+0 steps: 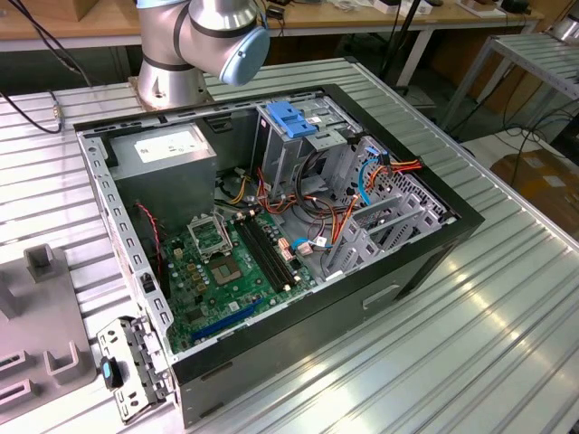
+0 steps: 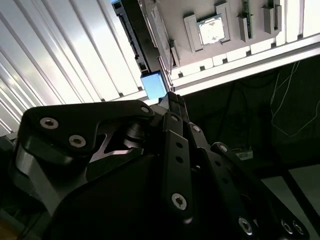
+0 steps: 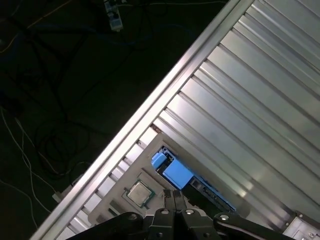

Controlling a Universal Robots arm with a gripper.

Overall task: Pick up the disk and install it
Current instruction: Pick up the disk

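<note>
Since the black linkage gripper [image 3: 174,195] is blocking the near part of both wrist views, the flat black hard drive with bright blue rails and a blue end tab [image 3: 179,175] is showing only in part. 1 end is running behind the linkage.

The 2 fingertips are sitting pressed together, nothing visible between them. They are just beside the blue tab in the views; can't tell if they are touching it.

The disk is lying in the light grey moulded fixture tray [image 3: 144,172], next to a square silver processor chip [image 3: 140,192].

The tray is sitting near the edge rail of the ribbed aluminium table [image 3: 250,100], with dark floor and loose cables [image 3: 75,75] beyond. Open ribbed surface is running along the disk's other side.

In the exterior view the open black computer case [image 1: 425,262] is sitting mid-table. Its grey metal drive cage with a light-blue latch plate [image 1: 291,117] is crowded by wiring. The arm's base [image 1: 172,81] is standing behind it, with the arm cut off above.
</note>
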